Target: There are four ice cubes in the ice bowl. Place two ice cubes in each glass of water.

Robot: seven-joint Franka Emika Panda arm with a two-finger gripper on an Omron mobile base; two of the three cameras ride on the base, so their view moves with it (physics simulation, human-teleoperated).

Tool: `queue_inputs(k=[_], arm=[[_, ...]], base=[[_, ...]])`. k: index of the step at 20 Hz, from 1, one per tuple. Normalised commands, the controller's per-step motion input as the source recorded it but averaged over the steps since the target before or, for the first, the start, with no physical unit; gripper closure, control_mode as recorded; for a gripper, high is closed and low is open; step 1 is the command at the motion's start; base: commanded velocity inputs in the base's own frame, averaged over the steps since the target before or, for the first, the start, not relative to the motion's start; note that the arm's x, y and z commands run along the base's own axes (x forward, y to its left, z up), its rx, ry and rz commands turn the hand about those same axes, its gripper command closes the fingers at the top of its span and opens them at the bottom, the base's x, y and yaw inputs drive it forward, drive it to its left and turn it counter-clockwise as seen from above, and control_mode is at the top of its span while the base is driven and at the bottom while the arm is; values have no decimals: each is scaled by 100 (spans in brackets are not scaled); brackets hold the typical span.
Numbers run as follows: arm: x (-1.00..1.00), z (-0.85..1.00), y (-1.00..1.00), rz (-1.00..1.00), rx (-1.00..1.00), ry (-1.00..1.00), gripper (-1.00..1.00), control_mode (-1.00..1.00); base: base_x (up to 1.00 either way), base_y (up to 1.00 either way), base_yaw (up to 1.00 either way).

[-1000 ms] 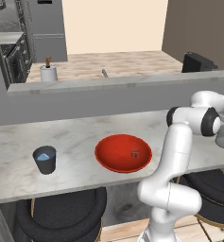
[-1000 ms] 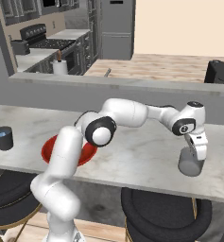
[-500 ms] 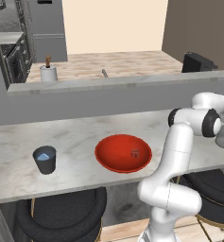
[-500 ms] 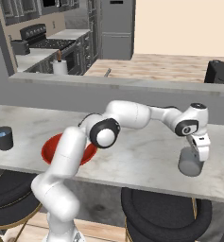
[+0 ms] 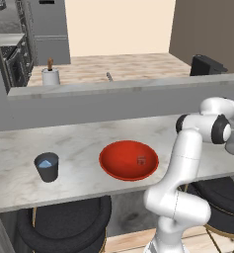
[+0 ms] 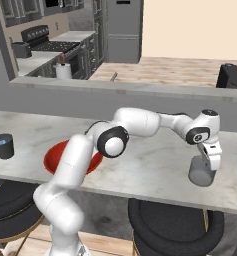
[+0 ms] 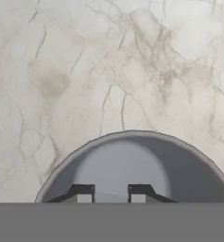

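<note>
Gripper [image 6: 210,161] poised over lighter grey glass [image 6: 201,172] at right counter end, jaws narrowly parted; held cube not discernible. Risk: cube missing rim, or fingers tipping glass. One ice cube [image 5: 141,159] in red ice bowl [image 5: 113,160]; dark glass [image 5: 47,167] far left.

A: Site type?
B: Home kitchen. Marble-topped bench [image 5: 84,136] with round black stools [image 5: 64,225] tucked beneath it.
A: Supporting signs?
B: Black stove [image 6: 42,46] against the far wall, tall grey fridge [image 6: 123,30], dark cabinets above, wood-plank floor [image 6: 175,70] beyond a grey half-wall ledge.
</note>
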Motion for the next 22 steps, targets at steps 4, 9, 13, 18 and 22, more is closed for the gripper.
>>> queue_inputs(k=[4,9,13,18,22], arm=[[3,-14,0,0,0,0,-100,-100],[0,0,-12,0,4,-4,-100,-100],[-18,6,-19,0,11,-15,-100,-100],[-29,7,-5,0,9,-16,-100,-100],[-18,2,0,0,3,-11,100,-100]], base=[[0,0,0],[0,0,0],[0,0,0],[0,0,0],[0,0,0]])
